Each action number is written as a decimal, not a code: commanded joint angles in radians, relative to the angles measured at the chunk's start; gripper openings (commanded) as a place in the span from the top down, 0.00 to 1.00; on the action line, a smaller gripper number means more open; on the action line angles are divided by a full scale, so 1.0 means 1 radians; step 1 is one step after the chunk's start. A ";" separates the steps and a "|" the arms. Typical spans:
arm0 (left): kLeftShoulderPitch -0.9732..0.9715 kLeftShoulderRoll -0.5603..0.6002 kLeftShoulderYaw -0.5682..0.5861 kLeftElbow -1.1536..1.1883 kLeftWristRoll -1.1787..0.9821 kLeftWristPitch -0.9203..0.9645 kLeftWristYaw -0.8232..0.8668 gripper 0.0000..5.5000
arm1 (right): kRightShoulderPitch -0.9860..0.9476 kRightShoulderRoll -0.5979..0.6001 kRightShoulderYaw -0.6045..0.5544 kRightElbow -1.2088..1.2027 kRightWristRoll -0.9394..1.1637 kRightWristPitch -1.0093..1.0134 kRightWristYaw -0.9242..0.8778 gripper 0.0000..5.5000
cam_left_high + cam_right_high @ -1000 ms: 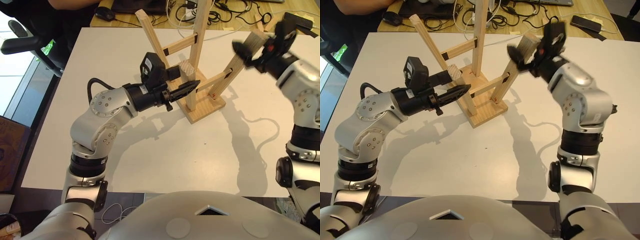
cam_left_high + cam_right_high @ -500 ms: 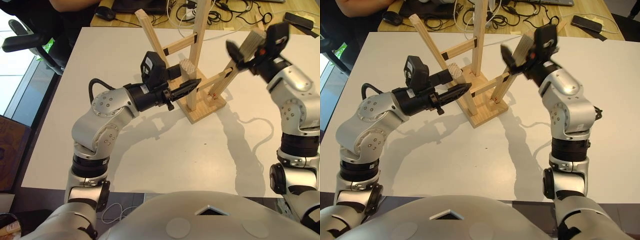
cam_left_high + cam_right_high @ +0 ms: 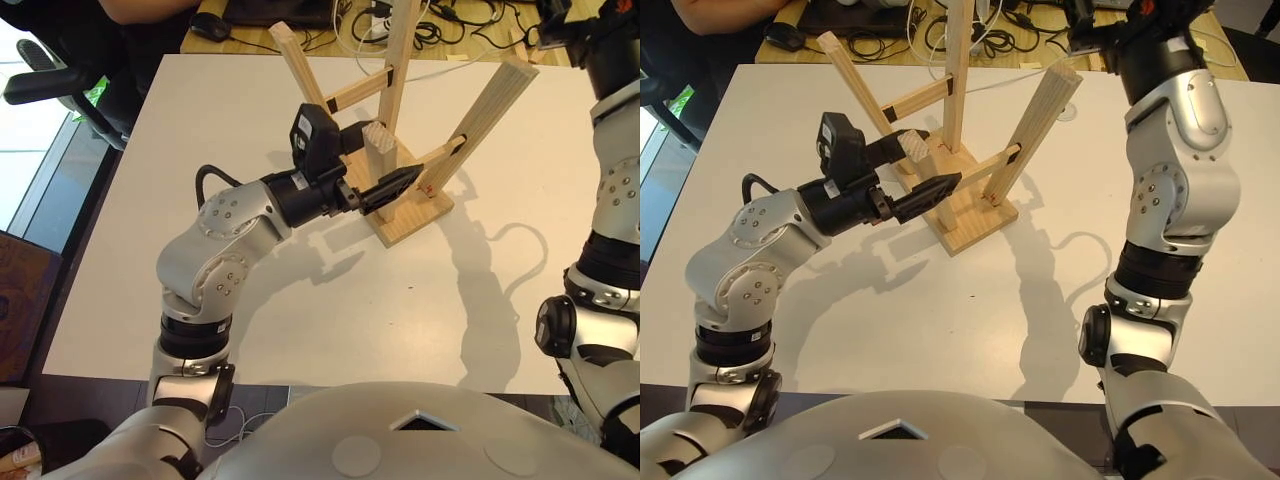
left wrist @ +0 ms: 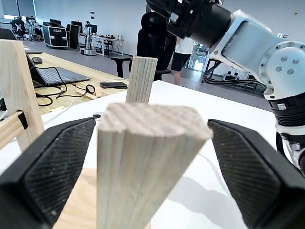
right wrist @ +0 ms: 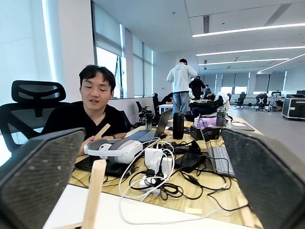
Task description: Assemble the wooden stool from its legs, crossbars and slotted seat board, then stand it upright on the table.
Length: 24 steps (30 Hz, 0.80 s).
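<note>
The wooden stool lies upside down on the white table (image 3: 300, 300), seat board (image 3: 415, 210) flat and legs pointing up. A far-left leg (image 3: 300, 75), a tall centre leg (image 3: 400, 50) and a slanted right leg (image 3: 487, 108) are joined by crossbars (image 3: 358, 90). My left gripper (image 3: 385, 165) is open and straddles the short near leg (image 4: 147, 157), with a ribbed pad (image 4: 57, 171) on each side of it. Raised above the table's far right edge, my right gripper (image 3: 1105, 30) is open with nothing between its fingers (image 5: 38, 186).
Behind the table runs a wooden desk (image 5: 228, 210) with cables, a power strip (image 5: 155, 160), a laptop and a headset (image 5: 114, 150); a person sits there. A white cable (image 3: 440, 65) lies on the table behind the stool. An office chair (image 3: 60, 85) stands at the left.
My right gripper has left the slanted right leg and risen up and back. My left gripper has opened wider, and its fingers straddle the short near leg.
</note>
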 commanded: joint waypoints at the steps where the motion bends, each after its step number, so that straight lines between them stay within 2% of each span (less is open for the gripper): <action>1: -0.028 -0.063 -0.067 -0.069 -0.040 0.131 0.103 0.22 | -0.091 -0.050 -0.046 0.080 -0.023 -0.055 -0.014 0.02; 5: -0.084 -0.138 -0.104 -0.041 -0.042 0.214 0.190 0.22 | -0.109 -0.056 -0.049 0.120 -0.033 -0.093 -0.010 0.02; 10: -0.206 -0.249 -0.214 0.106 0.068 0.195 0.259 0.22 | -0.124 -0.052 -0.055 0.148 -0.035 -0.131 -0.014 0.02; 18: -0.349 -0.374 -0.309 0.405 0.295 0.036 0.293 0.22 | -0.124 -0.058 -0.059 0.161 -0.029 -0.158 -0.008 0.02; 24: -0.396 -0.420 -0.289 0.340 0.379 -0.172 0.252 0.22 | -0.110 -0.058 -0.068 0.153 -0.034 -0.166 -0.022 0.02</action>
